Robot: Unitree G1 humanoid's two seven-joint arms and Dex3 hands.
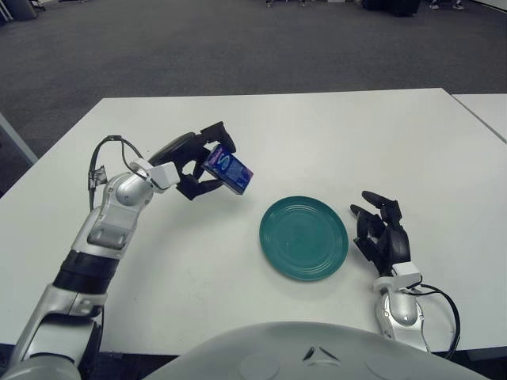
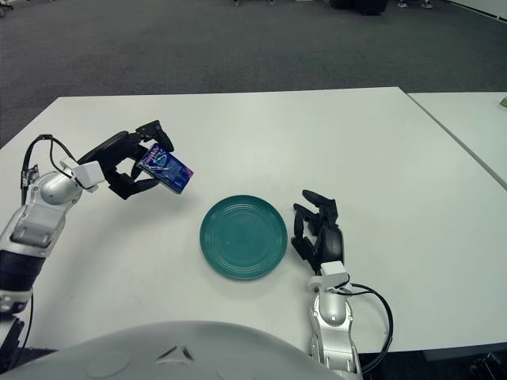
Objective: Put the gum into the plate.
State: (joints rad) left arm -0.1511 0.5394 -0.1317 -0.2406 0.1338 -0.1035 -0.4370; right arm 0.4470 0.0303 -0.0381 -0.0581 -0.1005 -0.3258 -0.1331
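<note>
In the left eye view, your left robot hand [image 1: 200, 168] is clamped around the blue gum pack [image 1: 228, 169], holding it in the air above the white table [image 1: 317, 134], up and to the left of the green plate [image 1: 303, 237] and not yet over it. The pack is tilted, one corner dipping toward the plate, with the black fingers [image 1: 212, 133] closed over its upper and lower edges at the end nearest the wrist, so most of the printed face sticks out free. Treat it as a light, stiff little box: it probably needs only modest squeeze, but its glossy wrap looks slippery, and held by one end it could pivot or slide if you swing fast. A grip across the narrow edges nearer the middle would hold it steadier. Your right robot hand [image 1: 383, 234] shows just to the right of the plate, fingers loosely spread and holding nothing. In the right eye view the same pack [image 2: 165, 169] hangs clear of the table, well apart from the plate's rim [image 2: 207, 218], and the plate holds nothing. The plate looks shallow, so I judge a low release near its centre keeps the light pack from skidding over the rim.
</note>
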